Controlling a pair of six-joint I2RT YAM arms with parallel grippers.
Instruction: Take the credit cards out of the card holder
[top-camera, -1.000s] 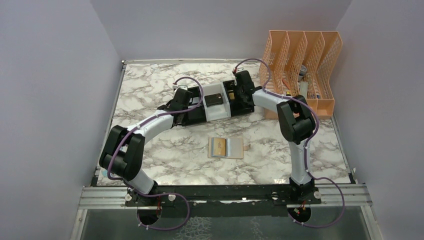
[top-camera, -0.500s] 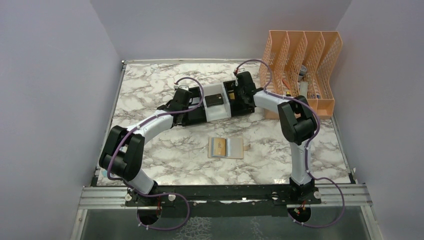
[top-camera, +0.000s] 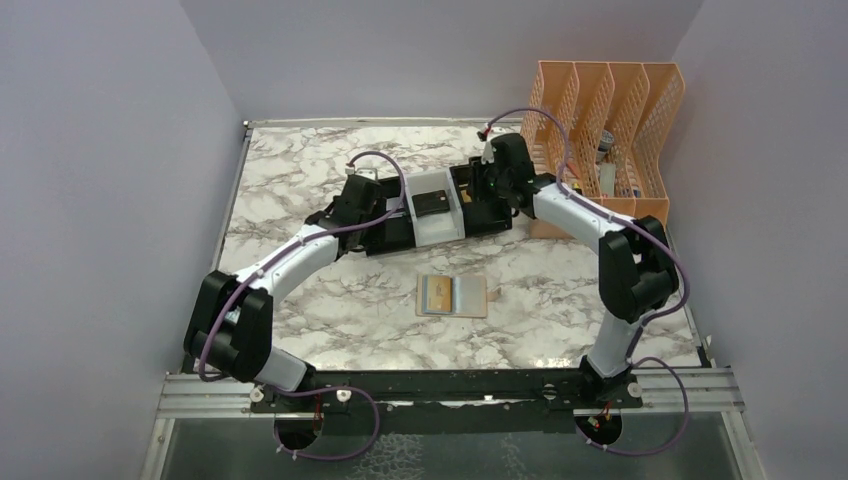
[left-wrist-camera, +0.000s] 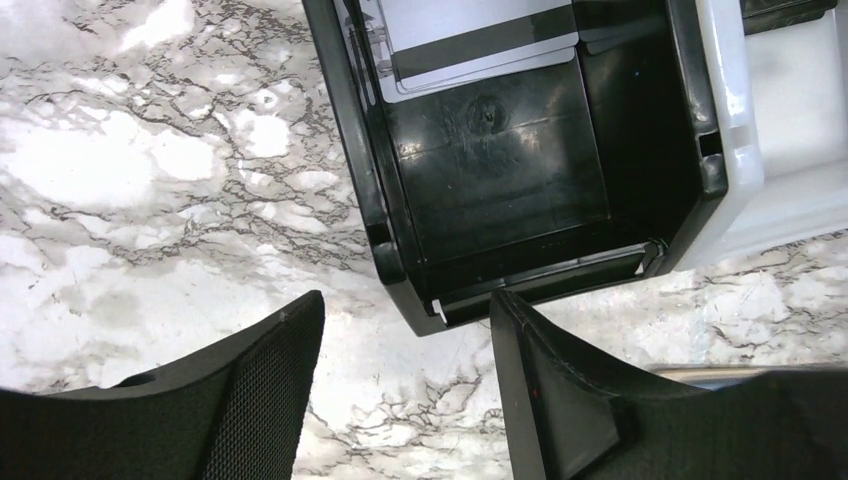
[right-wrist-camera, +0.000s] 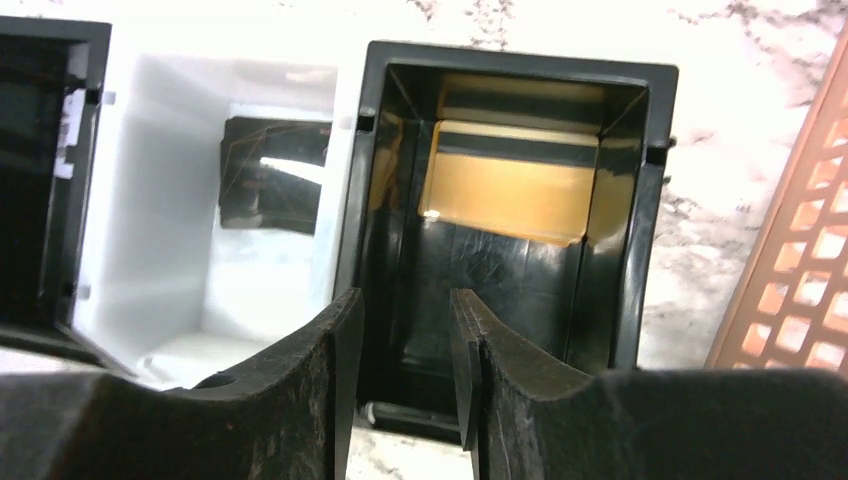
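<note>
Card holder (top-camera: 470, 297) lies opened flat near the middle of the table (top-camera: 300, 190), between the two arms and well apart from both. A pocketed gold card (top-camera: 435, 293) appears to sit in its left panel; the right panel looks empty, though the overhead view is too small to be sure.

Beyond it stands a row of three bins. The left black bin (left-wrist-camera: 500, 200) contains a silvery card (left-wrist-camera: 470, 20), the white bin (right-wrist-camera: 190, 200) a dark card (right-wrist-camera: 275, 185), and the right black bin (right-wrist-camera: 500, 280) a gold card (right-wrist-camera: 515, 195). A peach file organizer (top-camera: 600, 110) stands at the far right.

The left end effector (left-wrist-camera: 405, 330) hovers over the near edge of the left black bin, its fingers wide apart with nothing between them. The right end effector (right-wrist-camera: 405, 300) hovers over the right black bin, its fingers narrowly apart and likewise empty.

Judged step: drop-off into the bins, with one card probably left to extract. The next move calls for bringing both arms to the holder, one pinning the tan panel flat while the other pinches the exposed card edge and slides it out along the pocket.
</note>
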